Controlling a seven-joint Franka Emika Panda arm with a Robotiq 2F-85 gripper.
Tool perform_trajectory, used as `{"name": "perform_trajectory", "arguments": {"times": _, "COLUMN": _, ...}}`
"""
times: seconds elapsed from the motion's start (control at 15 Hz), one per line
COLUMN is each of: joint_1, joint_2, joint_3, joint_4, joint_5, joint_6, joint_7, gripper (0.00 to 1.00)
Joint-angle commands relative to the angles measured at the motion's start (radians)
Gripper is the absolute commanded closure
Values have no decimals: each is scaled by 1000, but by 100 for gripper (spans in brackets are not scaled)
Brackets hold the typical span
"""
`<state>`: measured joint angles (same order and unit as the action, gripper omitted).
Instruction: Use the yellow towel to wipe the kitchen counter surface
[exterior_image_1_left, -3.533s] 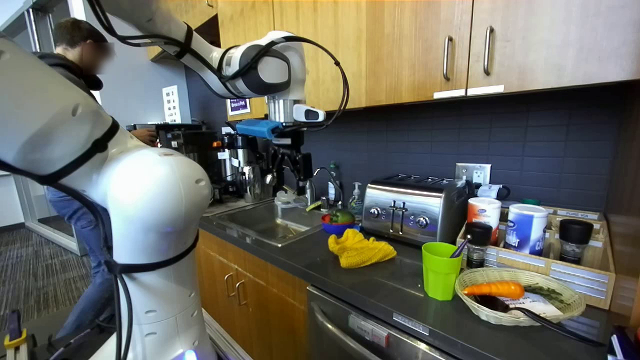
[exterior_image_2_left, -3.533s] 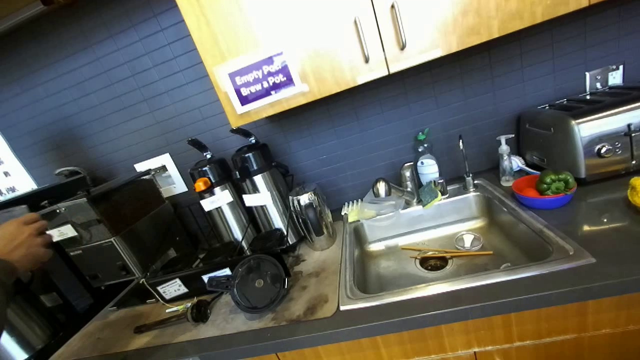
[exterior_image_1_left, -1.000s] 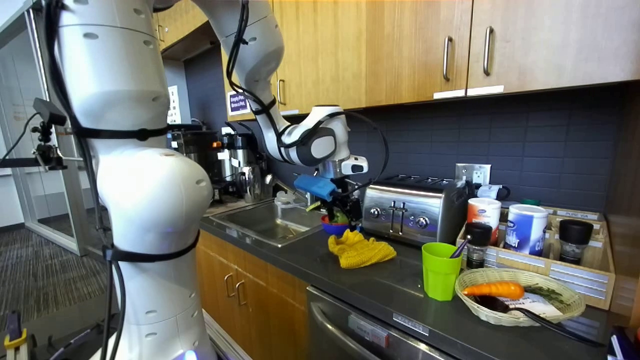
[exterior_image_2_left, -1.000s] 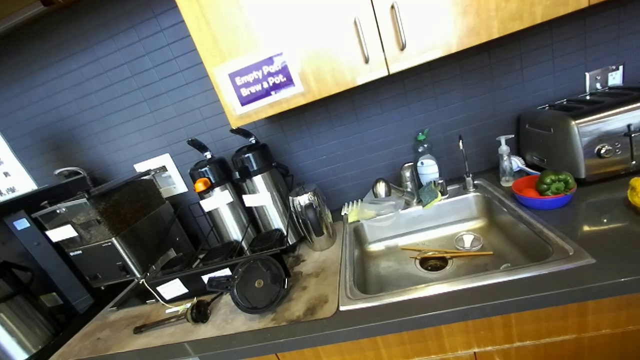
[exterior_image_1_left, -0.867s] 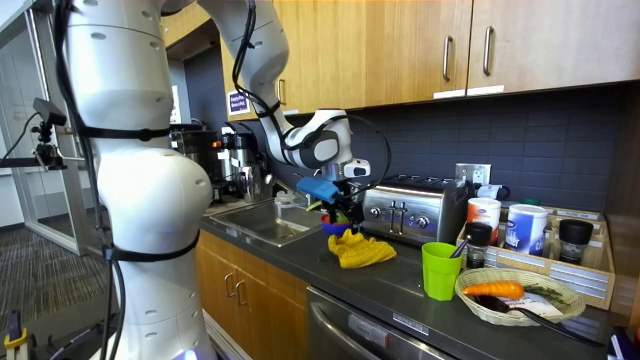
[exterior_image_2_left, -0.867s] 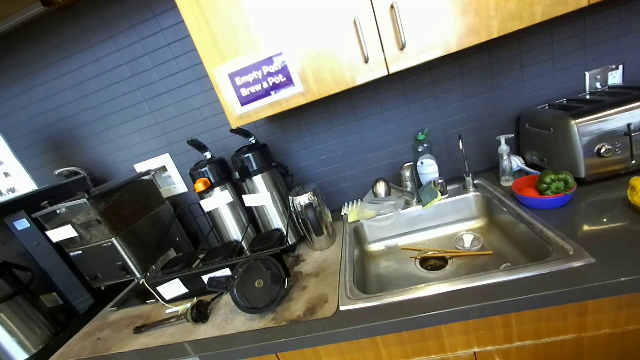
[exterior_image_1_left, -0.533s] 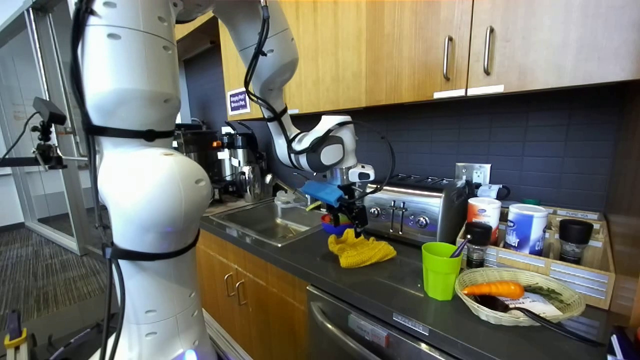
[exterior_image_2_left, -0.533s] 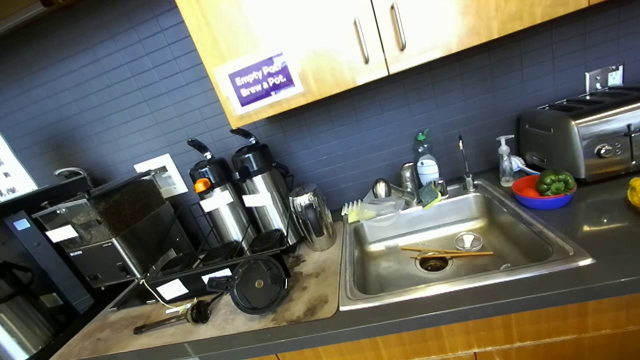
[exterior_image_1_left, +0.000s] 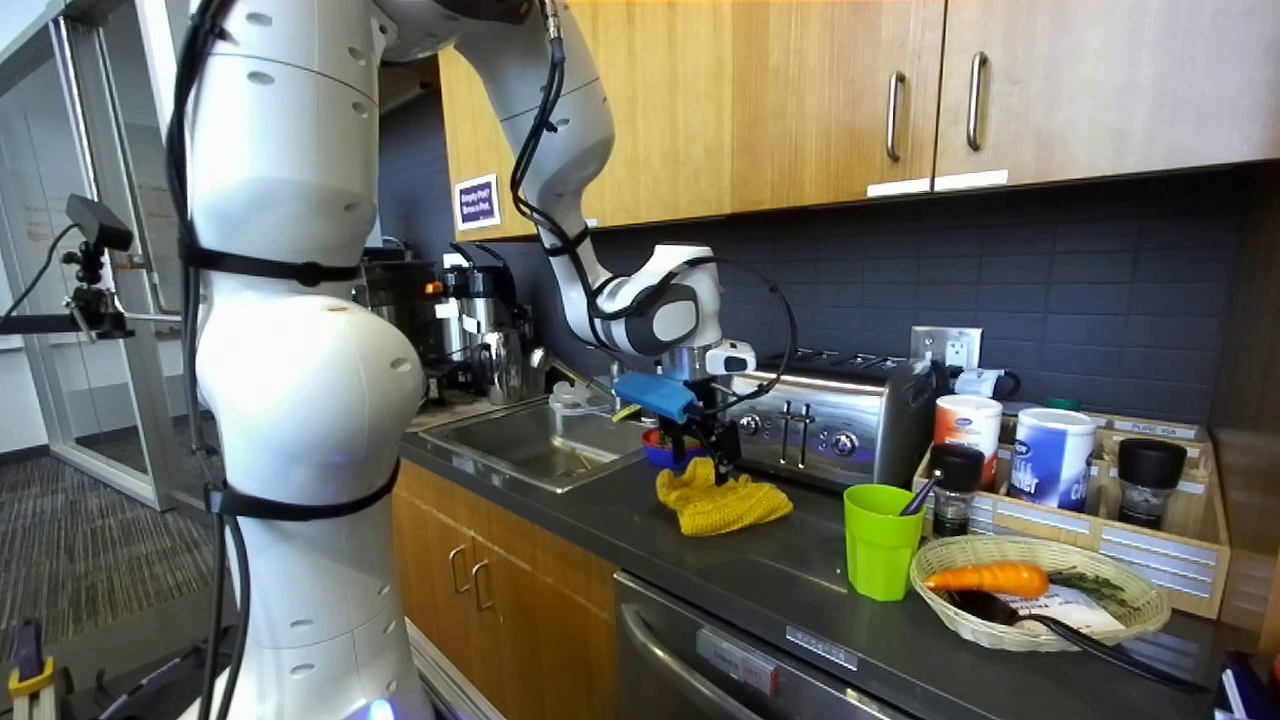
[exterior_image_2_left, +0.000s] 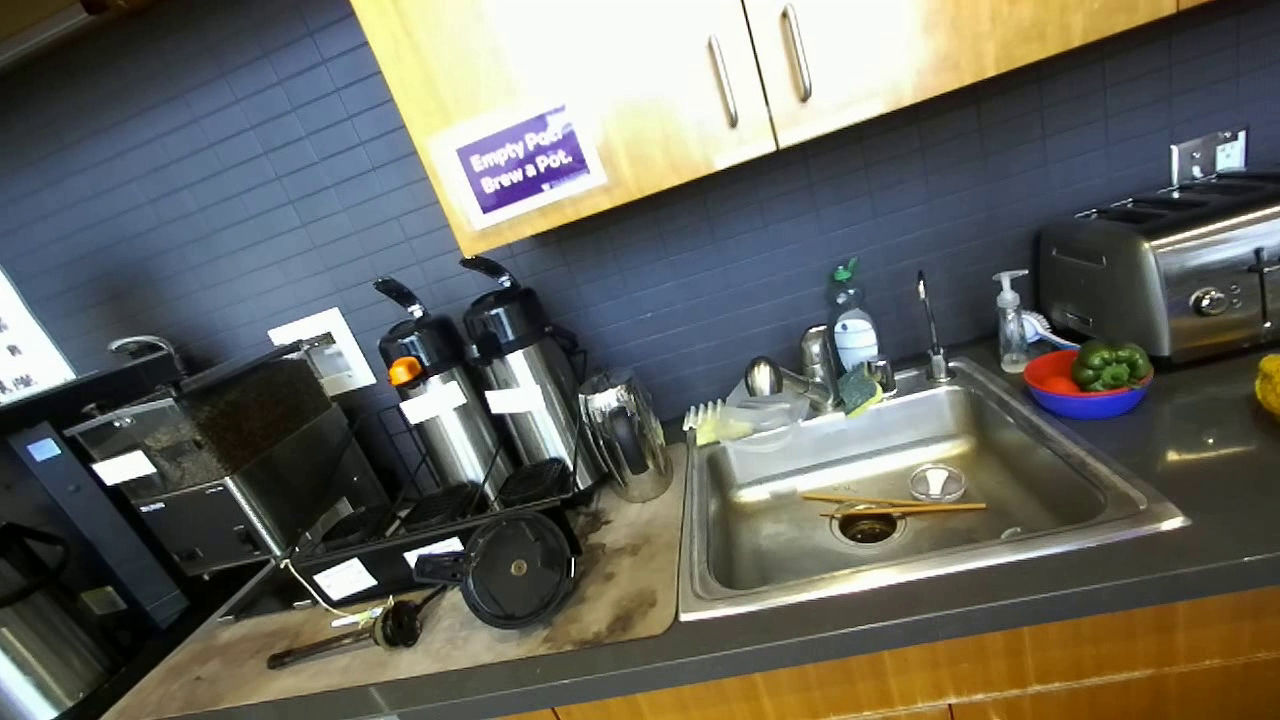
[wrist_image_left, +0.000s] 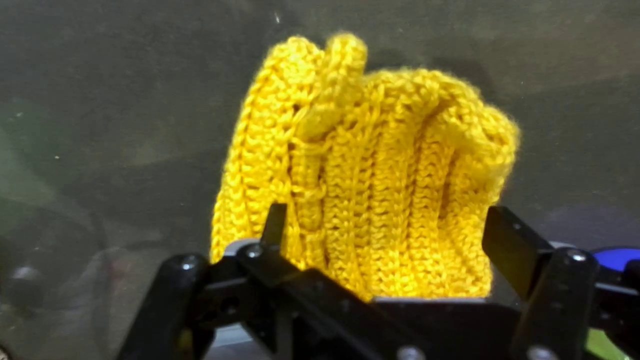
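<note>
Has just come down close over the crumpled yellow towel (exterior_image_1_left: 735, 507) on the dark counter (exterior_image_1_left: 790, 570) near the toaster (exterior_image_1_left: 810, 425), with gripper (wrist_image_left: 387, 210) spread wide and empty, likely to grasp before wiping.

the dark grey, smooth tabletop (exterior_image_1_left: 775, 562) carries a crumpled yellow knitted towel (exterior_image_1_left: 725, 507); near it stand a round blue bowl (exterior_image_2_left: 1090, 404) with a red inside and, beside that, a boxy stainless-steel toaster (exterior_image_1_left: 828, 412); a bright green tumbler (exterior_image_1_left: 880, 550) stands upright near a shallow, oval, pale wicker basket (exterior_image_1_left: 970, 625); a low light-wood compartment box (exterior_image_1_left: 1160, 548) stands behind the basket; a stained brown mat (exterior_image_2_left: 640, 560) lies flat just beside the inset stainless-steel sink (exterior_image_2_left: 1140, 510).
</note>
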<state>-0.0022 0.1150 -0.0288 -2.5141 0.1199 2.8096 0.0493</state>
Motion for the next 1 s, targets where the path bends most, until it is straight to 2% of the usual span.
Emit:
{"name": "perform_trajectory", "arguments": {"times": 0.0, "joint_1": -4, "joint_2": 41, "joint_3": -1, "joint_4": 44, "joint_5": -25, "joint_6": -18, "joint_7": 24, "gripper": 0}}
{"name": "perform_trajectory", "arguments": {"times": 0.33, "joint_1": -5, "joint_2": 70, "joint_3": -4, "joint_4": 78, "joint_5": -22, "joint_6": -27, "joint_7": 25, "gripper": 0}}
{"name": "perform_trajectory", "arguments": {"times": 0.93, "joint_1": -8, "joint_2": 62, "joint_3": 5, "joint_4": 64, "joint_5": -6, "joint_6": -10, "joint_7": 7, "gripper": 0}}
